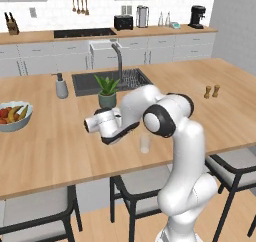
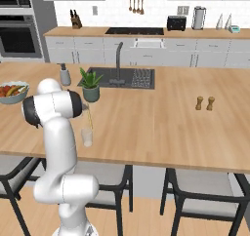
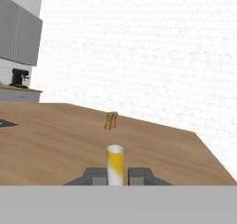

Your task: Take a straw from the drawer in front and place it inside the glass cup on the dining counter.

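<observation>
Pale-yellow straw pinched between the fingers of the gripper, long axis upright, lower end behind the glass cup near the front edge of the dining counter. Across to the cup, then down to go, by the look of it. Potted plant close behind; shakers close together.

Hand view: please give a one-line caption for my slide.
Jaws shut on the straw, above the dining counter.
</observation>
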You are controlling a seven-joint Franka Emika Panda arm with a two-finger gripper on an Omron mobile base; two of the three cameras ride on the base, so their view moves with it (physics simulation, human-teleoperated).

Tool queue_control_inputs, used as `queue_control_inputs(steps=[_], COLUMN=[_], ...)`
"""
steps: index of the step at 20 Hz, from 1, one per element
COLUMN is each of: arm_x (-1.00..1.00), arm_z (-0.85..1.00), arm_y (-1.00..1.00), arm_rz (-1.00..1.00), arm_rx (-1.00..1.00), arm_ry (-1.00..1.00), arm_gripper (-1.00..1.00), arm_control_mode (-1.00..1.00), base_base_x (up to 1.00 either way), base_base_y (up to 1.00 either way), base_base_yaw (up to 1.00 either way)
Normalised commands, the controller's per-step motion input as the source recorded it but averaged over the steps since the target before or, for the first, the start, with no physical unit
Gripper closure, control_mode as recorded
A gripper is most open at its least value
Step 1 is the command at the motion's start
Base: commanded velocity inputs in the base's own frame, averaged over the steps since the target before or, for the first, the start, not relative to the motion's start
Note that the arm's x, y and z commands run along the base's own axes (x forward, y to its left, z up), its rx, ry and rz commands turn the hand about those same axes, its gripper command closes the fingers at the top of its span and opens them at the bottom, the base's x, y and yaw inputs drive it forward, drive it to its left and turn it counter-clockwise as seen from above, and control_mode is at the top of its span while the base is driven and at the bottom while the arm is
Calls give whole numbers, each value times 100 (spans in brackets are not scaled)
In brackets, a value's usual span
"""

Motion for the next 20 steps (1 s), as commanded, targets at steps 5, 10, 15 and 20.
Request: queue_control_inputs(steps=[5,10,15,20], arm_x=[0,0,2,13], arm_z=[-19,-26,-37,-50], arm_y=[0,-3,-18,-23], arm_rz=[0,0,0,0], arm_rx=[1,0,0,0], arm_ry=[0,-3,-1,0], arm_gripper=[100,100,100,100], arm_control_mode=[-100,-100,-100,-100], base_base_x=[0,0,0,0], base_base_y=[0,0,0,0], base_base_yaw=[0,0,0,0])
